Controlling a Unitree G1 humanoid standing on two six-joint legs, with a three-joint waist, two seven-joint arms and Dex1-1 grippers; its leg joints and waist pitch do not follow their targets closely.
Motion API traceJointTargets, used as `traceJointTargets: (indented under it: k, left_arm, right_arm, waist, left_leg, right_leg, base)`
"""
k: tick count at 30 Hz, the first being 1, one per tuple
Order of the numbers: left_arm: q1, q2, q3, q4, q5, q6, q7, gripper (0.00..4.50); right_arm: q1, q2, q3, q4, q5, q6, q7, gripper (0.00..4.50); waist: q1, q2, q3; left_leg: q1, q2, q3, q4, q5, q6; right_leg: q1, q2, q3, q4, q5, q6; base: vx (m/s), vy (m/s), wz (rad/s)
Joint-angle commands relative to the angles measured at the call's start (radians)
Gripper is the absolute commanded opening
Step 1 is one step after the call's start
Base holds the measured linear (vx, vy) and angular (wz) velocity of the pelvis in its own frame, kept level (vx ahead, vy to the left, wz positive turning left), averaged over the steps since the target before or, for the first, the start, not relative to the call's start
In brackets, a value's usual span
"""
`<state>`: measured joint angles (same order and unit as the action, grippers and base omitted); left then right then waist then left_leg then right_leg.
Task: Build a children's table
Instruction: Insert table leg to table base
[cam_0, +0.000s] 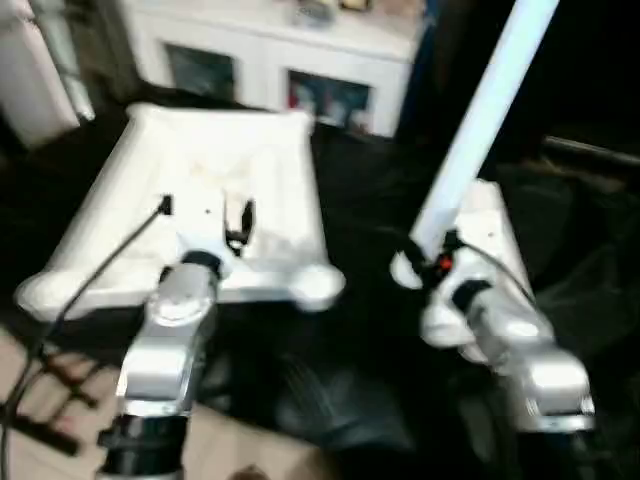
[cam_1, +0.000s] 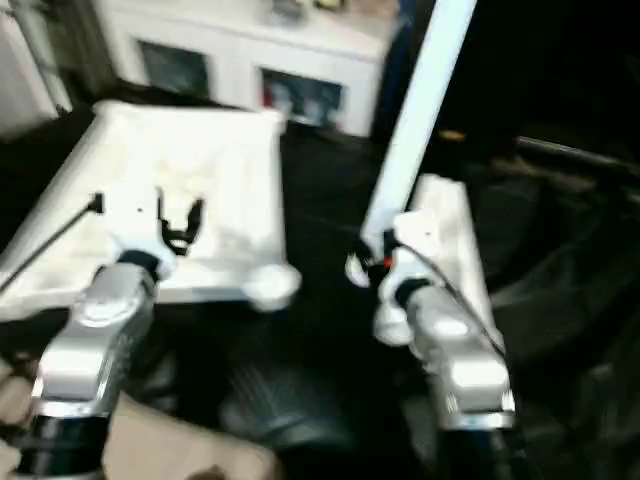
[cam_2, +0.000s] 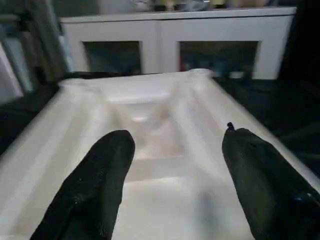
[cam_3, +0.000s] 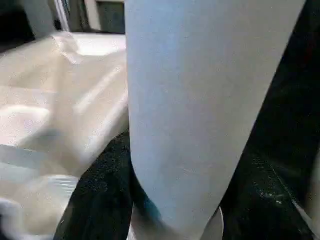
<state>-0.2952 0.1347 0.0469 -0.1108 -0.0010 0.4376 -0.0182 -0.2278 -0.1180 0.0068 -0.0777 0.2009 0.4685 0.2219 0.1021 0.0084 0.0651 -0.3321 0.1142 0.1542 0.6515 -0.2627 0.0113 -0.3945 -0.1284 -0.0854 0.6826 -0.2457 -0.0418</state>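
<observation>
Gripping a tilted leg (cam_0: 485, 120), the right gripper (cam_0: 425, 262) faces forward; left gripper (cam_2: 172, 185) hovers spread over tabletop (cam_0: 215, 170).

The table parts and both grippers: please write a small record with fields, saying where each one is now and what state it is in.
tabletop: the white tabletop lies underside up on the black-draped work table
leg: a white leg rises slanted from the right gripper
left gripper: the left gripper hovers open above the tabletop's ribbed underside, holding nothing
right gripper: the right gripper is closed on the leg's lower end
background: a white cabinet stands behind the work table
</observation>
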Motion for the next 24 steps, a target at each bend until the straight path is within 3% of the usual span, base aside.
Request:
traceJointTargets:
  k: [1,2,3,4,5,6,7,8,9,10,11,12,13,14,15,16,17,18,19,20,21,22,23,24]
  left_arm:
    - [-0.020,-0.015,-0.025,0.013,0.009,0.001,-0.016,3.31]
    - [-0.022,-0.015,-0.025,0.020,0.009,-0.002,-0.013,3.31]
    - [-0.030,-0.009,-0.030,0.028,0.025,-0.013,-0.002,3.31]
    - [-0.030,-0.009,-0.030,0.028,0.025,-0.013,-0.002,3.31]
    - [-0.032,-0.003,-0.036,0.029,0.037,-0.020,0.002,3.31]
    - [-0.035,0.001,-0.042,0.031,0.049,-0.015,0.011,3.31]
    - [-0.036,0.002,-0.044,0.032,0.054,-0.012,0.014,3.31]
    - [-0.036,0.001,-0.040,0.035,0.053,-0.008,0.020,3.31]
    - [-0.036,-0.001,-0.035,0.036,0.050,-0.008,0.021,3.31]
    - [-0.033,-0.009,-0.023,0.035,0.038,-0.002,0.027,3.31]
    - [-0.033,-0.009,-0.023,0.035,0.038,-0.002,0.027,3.31]
    - [-0.032,-0.014,-0.016,0.033,0.032,0.004,0.032,3.31]
    - [-0.030,-0.016,-0.013,0.031,0.028,0.003,0.033,3.31]
    - [-0.028,-0.020,-0.009,0.028,0.023,0.002,0.034,3.31]
    - [-0.027,-0.020,-0.007,0.026,0.020,0.002,0.032,3.31]
    - [-0.025,-0.019,-0.007,0.025,0.017,0.002,0.026,3.31]
    - [-0.023,-0.016,-0.010,0.028,0.018,-0.006,0.019,3.31]
    - [-0.019,-0.023,-0.002,0.029,0.002,-0.013,0.012,3.31]
    - [-0.017,-0.026,0.000,0.029,-0.003,-0.016,0.009,3.31]
    - [-0.013,-0.031,0.005,0.026,-0.016,-0.021,0.002,3.31]
    - [-0.009,-0.034,0.009,0.024,-0.024,-0.022,-0.001,3.31]
    - [-0.009,-0.034,0.009,0.024,-0.024,-0.022,-0.001,3.31]
    - [0.001,-0.037,0.014,0.026,-0.031,-0.028,-0.006,3.31]
    - [0.001,-0.037,0.014,0.026,-0.031,-0.028,-0.006,3.31]
  right_arm:
    - [0.007,-0.020,-0.041,-0.025,-0.002,-0.006,-0.019,1.91]
    - [0.011,-0.019,-0.042,-0.027,-0.004,-0.006,-0.021,1.91]
    - [0.012,-0.018,-0.044,-0.030,-0.004,-0.004,-0.022,1.91]
    - [0.012,-0.018,-0.044,-0.030,-0.004,-0.004,-0.022,1.91]
    - [0.012,-0.018,-0.044,-0.031,-0.004,-0.003,-0.023,1.91]
    - [0.011,-0.018,-0.045,-0.031,-0.004,-0.002,-0.024,1.91]
    - [0.011,-0.018,-0.046,-0.031,-0.004,-0.002,-0.025,1.91]
    - [0.009,-0.018,-0.046,-0.032,-0.004,-0.002,-0.027,1.91]
    - [0.008,-0.018,-0.047,-0.033,-0.004,-0.001,-0.027,1.91]
    - [0.005,-0.018,-0.051,-0.035,-0.002,-0.001,-0.029,1.91]
    - [0.005,-0.018,-0.051,-0.035,-0.002,-0.001,-0.029,1.91]
    - [0.001,-0.019,-0.055,-0.035,0.000,0.000,-0.031,1.91]
    - [-0.001,-0.020,-0.056,-0.035,-0.002,0.001,-0.033,1.91]
    - [-0.004,-0.024,-0.055,-0.035,-0.004,0.001,-0.034,1.91]
    - [-0.007,-0.025,-0.056,-0.032,0.000,0.001,-0.029,1.91]
    - [-0.009,-0.025,-0.058,-0.029,0.005,0.003,-0.026,1.91]
    - [-0.012,-0.025,-0.060,-0.027,0.007,0.011,-0.027,1.91]
    - [-0.018,-0.031,-0.057,-0.022,-0.001,0.018,-0.027,1.91]
    - [-0.019,-0.032,-0.057,-0.021,-0.004,0.018,-0.027,1.91]
    - [-0.022,-0.032,-0.059,-0.017,-0.005,0.019,-0.027,1.91]
    - [-0.026,-0.033,-0.059,-0.013,-0.006,0.016,-0.026,1.91]
    - [-0.026,-0.033,-0.059,-0.013,-0.006,0.016,-0.026,1.91]
    - [-0.034,-0.039,-0.051,-0.009,-0.007,0.009,-0.015,1.91]
    - [-0.034,-0.039,-0.051,-0.009,-0.007,0.009,-0.015,1.91]
  waist:
    - [-0.023,0.025,-0.046]
    - [-0.020,0.009,-0.052]
    - [-0.002,-0.042,-0.061]
    - [0.051,-0.049,-0.066]
    - [0.044,-0.045,-0.073]
    - [0.048,-0.026,-0.059]
    - [0.045,-0.018,-0.055]
    - [0.018,0.029,-0.066]
    - [-0.006,0.056,-0.086]
    - [-0.022,0.064,-0.081]
    - [-0.021,0.067,-0.084]
    - [-0.023,0.056,-0.086]
    - [-0.019,0.051,-0.083]
    - [-0.014,0.029,-0.077]
    - [0.005,0.006,-0.075]
    - [0.015,-0.008,-0.073]
    - [0.039,-0.023,-0.076]
    - [0.042,-0.019,-0.087]
    - [0.048,-0.029,-0.084]
    - [0.052,-0.028,-0.081]
    - [0.051,-0.022,-0.082]
    - [0.050,-0.029,-0.077]
    - [0.051,-0.017,-0.076]
    - [0.051,-0.017,-0.076]
  left_leg:
    - [0.019,0.100,-0.032,-0.226,-0.638,0.116]
    - [0.045,0.112,-0.015,-0.220,-0.595,0.069]
    - [0.027,0.080,0.005,-0.145,-0.482,-0.034]
    - [-0.045,0.058,-0.074,0.078,-0.182,-0.032]
    - [-0.088,0.036,-0.118,0.113,-0.071,-0.044]
    - [-0.095,0.065,-0.129,0.066,0.012,-0.089]
    - [-0.077,0.066,-0.121,-0.003,0.020,-0.102]
    - [-0.050,0.082,-0.130,-0.101,-0.024,-0.139]
    - [0.002,0.180,-0.178,-0.135,-0.164,-0.249]
    - [-0.009,0.207,-0.201,-0.173,-0.253,-0.272]
    - [-0.004,0.209,-0.197,-0.170,-0.282,-0.246]
    - [0.002,0.210,-0.194,-0.164,-0.283,-0.170]
    - [-0.001,0.201,-0.183,-0.160,-0.280,-0.128]
    - [-0.031,0.139,-0.134,-0.132,-0.297,-0.071]
    - [-0.054,0.079,-0.088,-0.106,-0.299,-0.082]
    - [-0.063,0.059,-0.068,-0.098,-0.256,-0.080]
    - [-0.059,0.063,-0.056,-0.093,-0.147,-0.066]
    - [-0.013,0.074,-0.004,-0.073,-0.079,-0.104]
    - [0.002,0.068,0.012,-0.071,-0.097,-0.135]
    - [-0.032,0.067,0.022,-0.093,-0.068,-0.174]
    - [0.001,0.081,0.030,-0.093,-0.153,-0.202]
    - [-0.017,0.083,0.012,-0.113,-0.194,-0.187]
    - [-0.027,0.094,-0.015,-0.139,-0.307,-0.131]
    - [-0.027,0.094,-0.015,-0.139,-0.307,-0.131]
  right_leg:
    - [0.008,0.053,-0.061,0.038,-0.060,-0.003]
    - [0.009,0.016,-0.035,0.000,-0.103,0.009]
    - [0.028,-0.099,0.064,-0.104,-0.345,0.046]
    - [0.065,-0.295,0.209,-0.233,-0.534,-0.018]
    - [0.097,-0.275,0.206,-0.207,-0.516,-0.032]
    - [0.097,-0.217,0.102,-0.194,-0.491,-0.093]
    - [0.078,-0.135,0.051,-0.174,-0.447,-0.126]
    - [0.048,0.027,-0.008,-0.105,-0.273,-0.101]
    - [0.011,0.044,0.028,-0.042,-0.031,-0.063]
    - [0.009,0.053,0.027,-0.009,0.003,-0.034]
    - [0.000,0.054,0.029,-0.004,-0.006,-0.018]
    - [-0.004,0.044,0.033,-0.010,-0.020,-0.012]
    - [-0.004,0.037,0.038,-0.021,-0.024,-0.012]
    - [0.023,0.007,0.057,-0.082,0.001,-0.037]
    - [0.040,-0.028,0.070,-0.127,-0.103,-0.093]
    - [0.048,-0.040,0.077,-0.143,-0.196,-0.084]
    - [0.051,-0.060,0.092,-0.161,-0.364,-0.036]
    - [-0.001,0.000,0.134,-0.198,-0.458,0.046]
    - [-0.009,0.021,0.132,-0.190,-0.464,0.060]
    - [0.013,0.054,0.135,-0.173,-0.416,0.084]
    - [-0.019,0.085,0.136,-0.168,-0.398,0.102]
    - [0.008,0.069,0.120,-0.150,-0.387,0.080]
    - [0.027,0.031,0.104,-0.150,-0.464,0.064]
    - [0.027,0.031,0.104,-0.150,-0.464,0.064]
  base:
    - [-0.124,0.155,0.20]
    - [-0.088,0.104,0.10]
    - [-0.088,0.104,0.10]
    - [-0.075,0.130,0.08]
    - [-0.072,0.182,-0.20]
    - [-0.072,0.182,-0.20]
    - [-0.066,0.200,-0.31]
    - [-0.069,0.161,0.19]
    - [-0.069,0.161,0.19]
    - [-0.080,0.135,0.27]
    - [-0.066,0.087,0.11]
    - [-0.066,0.087,0.11]
    - [-0.051,0.000,0.14]
    - [-0.062,-0.047,0.07]
    - [-0.062,-0.047,0.07]
    - [-0.068,-0.077,0.00]
    - [-0.055,-0.099,0.04]
    - [-0.055,-0.099,0.04]
    - [-0.052,-0.085,-0.27]
    - [-0.047,-0.054,-0.55]
    - [-0.047,-0.054,-0.55]
    - [-0.006,-0.016,-0.49]
    - [0.012,0.006,-0.26]
    - [0.029,0.009,-0.26]
